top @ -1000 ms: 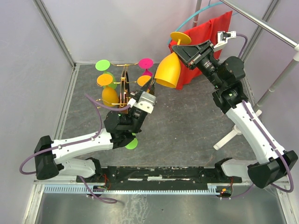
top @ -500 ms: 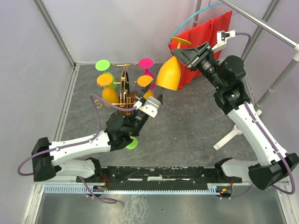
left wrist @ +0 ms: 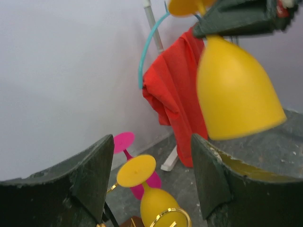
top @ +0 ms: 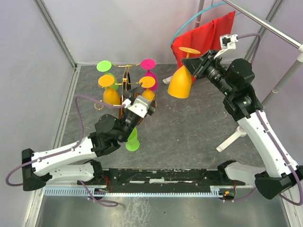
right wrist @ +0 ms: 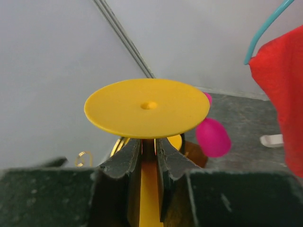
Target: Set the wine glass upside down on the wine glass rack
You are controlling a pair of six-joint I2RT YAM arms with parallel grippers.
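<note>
**Yellow glass up in the air, to the right of the rack**

On the left, the left pincer [top: 147,105] is open and holds nothing. Its two dark fingers [left wrist: 90,175] stand wide apart. It points up at the rack from the near side, close to it. Just by the left arm, a green glass with a round foot [top: 132,144] sits on the dark grey worktop [top: 189,132]. The arm hides part of it.

Next comes the dark brown wooden wine glass rack with thin gold wire arms [top: 126,85]. Glasses hang on it with their feet on top and their bowls below. There is another green glass [top: 104,65], two orange glasses [top: 106,81] and a pink glass [top: 148,64].

To the right of the rack, and not touching it, is the yellow wine glass with a round flat foot [top: 180,84]. It is up in the air, upside down, with its foot on top and its bowl hanging down. The right pincer [right wrist: 149,151] is closed tight on its thin stem, just under the foot.

Behind the glass, a red cloth [top: 210,30] hangs by the back wall. A white stand [top: 232,137] is on the far right.
</note>
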